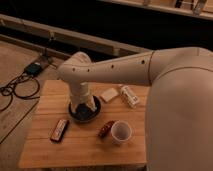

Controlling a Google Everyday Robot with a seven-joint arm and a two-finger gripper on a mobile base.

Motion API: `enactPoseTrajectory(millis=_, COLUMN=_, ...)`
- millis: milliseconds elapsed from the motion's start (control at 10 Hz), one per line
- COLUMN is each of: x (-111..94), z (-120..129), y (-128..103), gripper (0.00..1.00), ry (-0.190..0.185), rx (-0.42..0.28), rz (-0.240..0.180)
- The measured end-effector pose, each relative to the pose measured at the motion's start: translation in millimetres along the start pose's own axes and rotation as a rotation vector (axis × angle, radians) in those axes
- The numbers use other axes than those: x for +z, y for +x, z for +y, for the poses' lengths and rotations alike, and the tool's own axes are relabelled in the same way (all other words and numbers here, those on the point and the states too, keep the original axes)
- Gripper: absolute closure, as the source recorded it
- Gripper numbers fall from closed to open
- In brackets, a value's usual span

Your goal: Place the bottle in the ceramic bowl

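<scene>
The white bottle (130, 96) with a dark printed label lies on its side on the wooden table (45, 145), right of the cream block. The dark ceramic bowl (84, 114) sits left of centre on the table, partly covered by my arm. My gripper (83, 104) hangs down over the bowl, directly above its inside. The bottle lies apart from the gripper, about a bowl's width to its right.
A flat cream block (108, 95) lies between bowl and bottle. A white cup (121, 132) stands at front, with a dark reddish item (105, 129) beside it. A dark snack bar (59, 130) lies front left. Cables and a box (33, 68) lie on the floor at left.
</scene>
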Motion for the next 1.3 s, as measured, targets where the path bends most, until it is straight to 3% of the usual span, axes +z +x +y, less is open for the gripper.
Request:
enactPoseTrajectory(millis=400, x=2.7, z=-11.9, y=-6.9, gripper=0.35, ry=-0.016, rx=-0.012, rz=0.015)
enactPoseTrajectory(millis=600, x=8.2, z=-58.1, y=-24.1, gripper=0.35, ry=-0.017, rx=-0.031, rz=0.032)
enactPoseTrajectory(millis=700, x=12.6, z=-95.7, y=-36.2, gripper=0.35, ry=-0.008, rx=-0.049, rz=0.04)
enactPoseTrajectory(millis=900, x=20.7, z=-148.3, y=-56.3, gripper=0.35, ry=0.017, rx=-0.105, rz=0.053)
enactPoseTrajectory(millis=1100, x=30.2, z=-196.3, y=-88.9, gripper=0.35, ry=0.046, rx=-0.179, rz=0.038)
enactPoseTrajectory(millis=1300, x=41.8, z=-226.0, y=-119.3, gripper=0.35, ry=0.074, rx=-0.236, rz=0.014)
